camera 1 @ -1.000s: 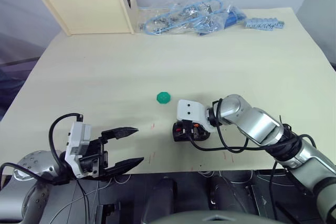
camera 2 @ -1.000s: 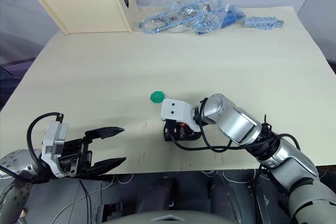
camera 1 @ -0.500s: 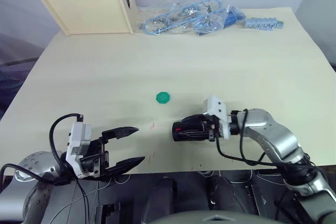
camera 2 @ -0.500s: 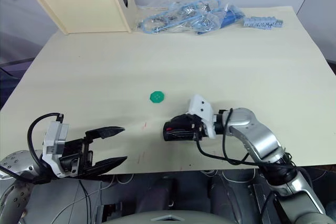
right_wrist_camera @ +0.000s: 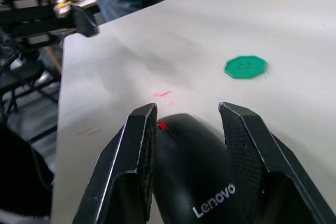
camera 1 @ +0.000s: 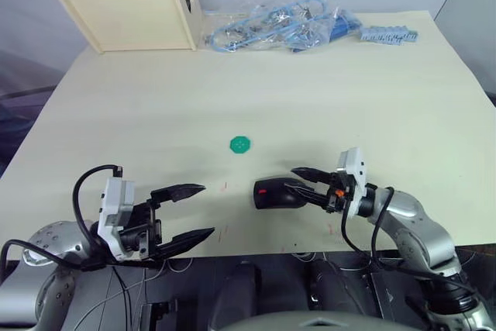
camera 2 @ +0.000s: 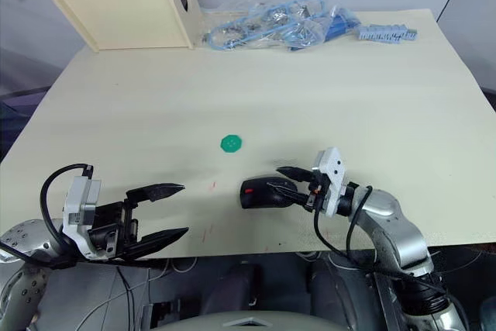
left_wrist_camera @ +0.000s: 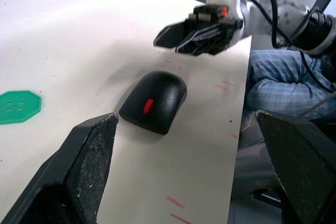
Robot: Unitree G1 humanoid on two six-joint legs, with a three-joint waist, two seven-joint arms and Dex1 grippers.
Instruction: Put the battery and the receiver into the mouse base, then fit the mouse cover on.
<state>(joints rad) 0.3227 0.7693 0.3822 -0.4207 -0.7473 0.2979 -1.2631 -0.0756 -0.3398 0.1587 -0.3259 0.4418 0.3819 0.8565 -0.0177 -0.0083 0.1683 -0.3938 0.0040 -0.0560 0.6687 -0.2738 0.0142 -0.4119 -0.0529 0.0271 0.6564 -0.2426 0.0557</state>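
The mouse cover [camera 1: 273,191] lies fitted on the mouse base near the table's front edge, and its grey lettering faces my right wrist camera. Of the base I see just the red scroll wheel [left_wrist_camera: 148,105]. The battery and the receiver are hidden. My right gripper [camera 1: 294,177] is open just right of the mouse, its fingertips level with the mouse's rear end and holding nothing. My left gripper [camera 1: 206,209] hangs open at the front left edge, a hand's width left of the mouse, also holding nothing.
A green octagonal disc [camera 1: 241,144] lies just behind the mouse. One pale wooden box stands at the back left. A clear bag of blue parts [camera 1: 287,21] and a blue strip [camera 1: 387,34] lie at the back. A person in jeans [left_wrist_camera: 283,77] sits beyond the table edge.
My right gripper has let go of the mouse and drawn back to the right, fingers now open. The mouse stays in place, and my left gripper has not moved.
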